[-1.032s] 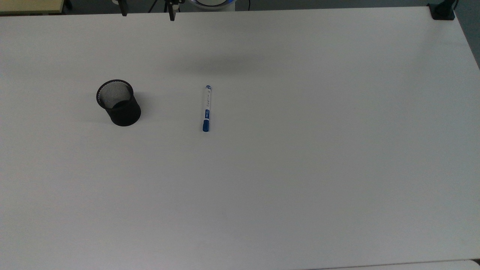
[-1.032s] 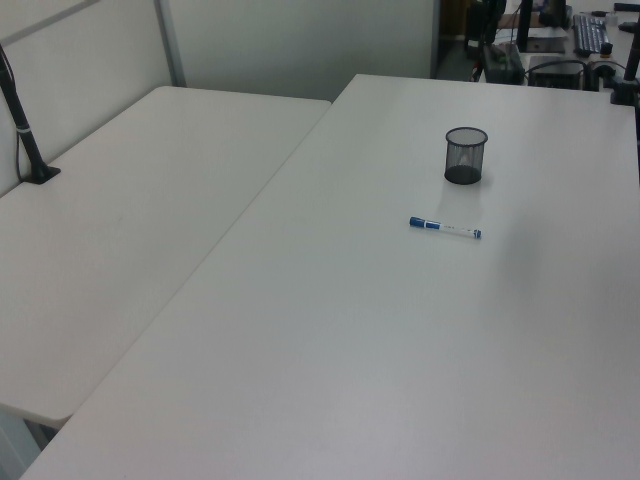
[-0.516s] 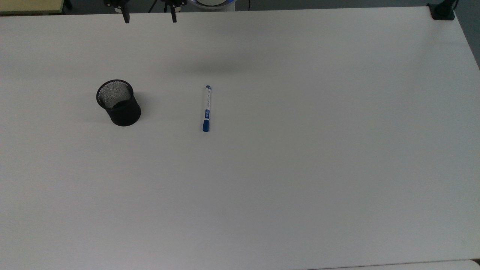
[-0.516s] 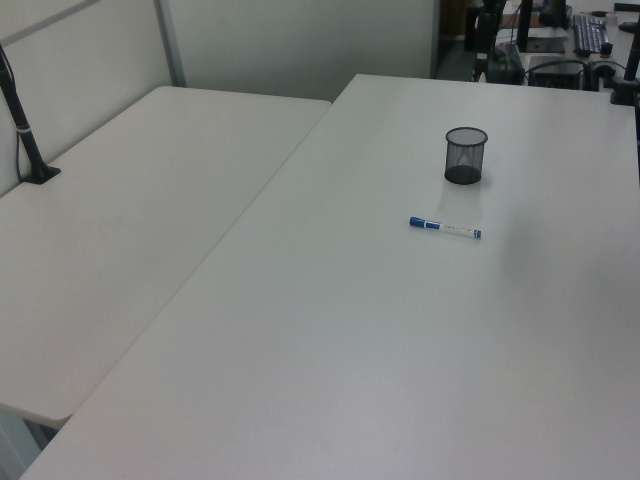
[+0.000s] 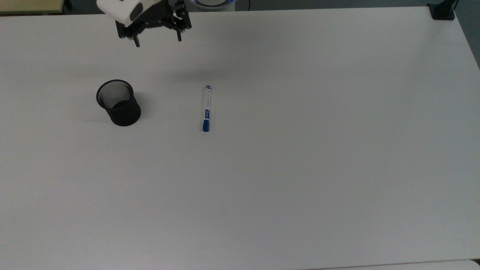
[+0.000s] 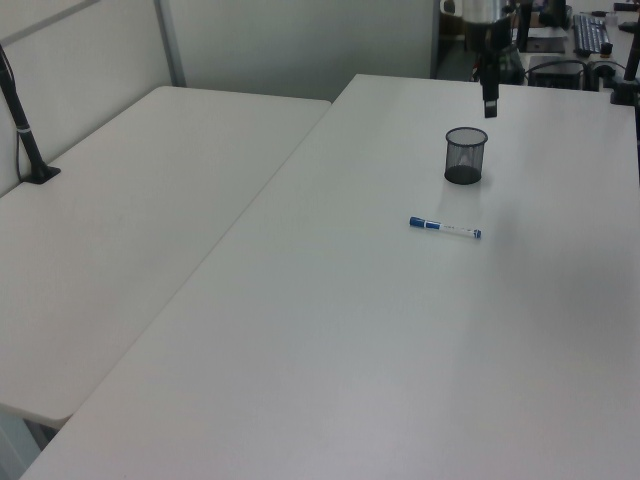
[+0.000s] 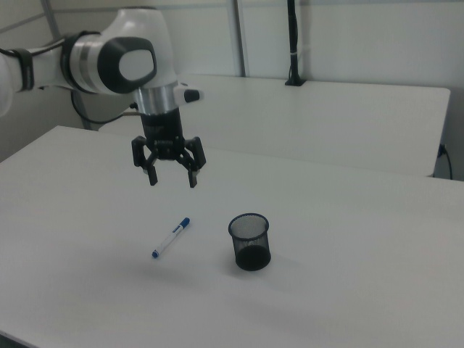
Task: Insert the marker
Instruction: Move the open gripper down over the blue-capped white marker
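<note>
Top view: gripper [image 5: 157,38] aloft near far table [image 5: 300,168] edge, fingers spread wide, empty; marker [image 5: 206,108] flat, well apart from mesh cup [image 5: 119,102].

Left view: marker [image 6: 445,228] lying just before upright cup [image 6: 465,155].

Right view: gripper [image 7: 172,175] above marker [image 7: 170,238]. Risk: round barrel rolling or skewing under off-centre pinch, missing cup [image 7: 250,241] mouth.

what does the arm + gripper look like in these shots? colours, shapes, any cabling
The arm is made of rounded glossy white shells with dark grey joint covers and a silvery metallic band above the wrist. The gripper is black and angular, with two short black jaws splayed apart; seen in the top view it hangs under a white housing. A thin dark cable can be made out curving beneath the arm in the right view.
</note>
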